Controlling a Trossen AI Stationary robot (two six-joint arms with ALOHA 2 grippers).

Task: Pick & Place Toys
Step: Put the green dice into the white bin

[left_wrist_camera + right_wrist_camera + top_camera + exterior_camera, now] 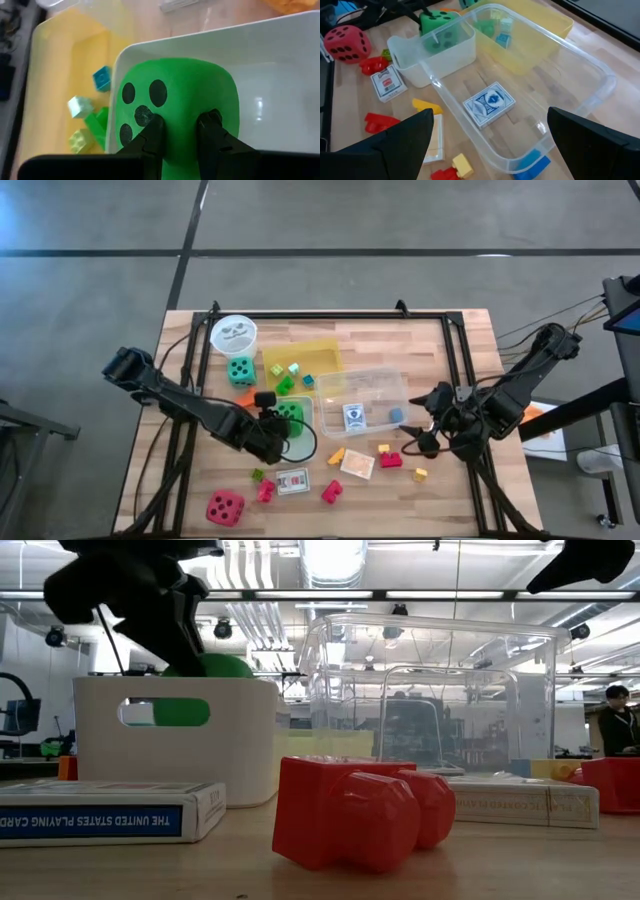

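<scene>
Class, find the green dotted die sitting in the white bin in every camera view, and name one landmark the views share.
High view: green die left of centre, in the white bin, under the left gripper.
Low view: upper left, above the bin wall.
Left wrist view: centre, jaws on it.
Right wrist view: upper left.
Shared landmark: the white bin.

We see only part of the green dice (175, 100) in the left wrist view, low in the middle; the dark fingers (150, 137) cover its lower side. In the low view, upper left, the white bin (175, 745) hides most of it. The person (620, 725) at the right edge is cut off.
</scene>
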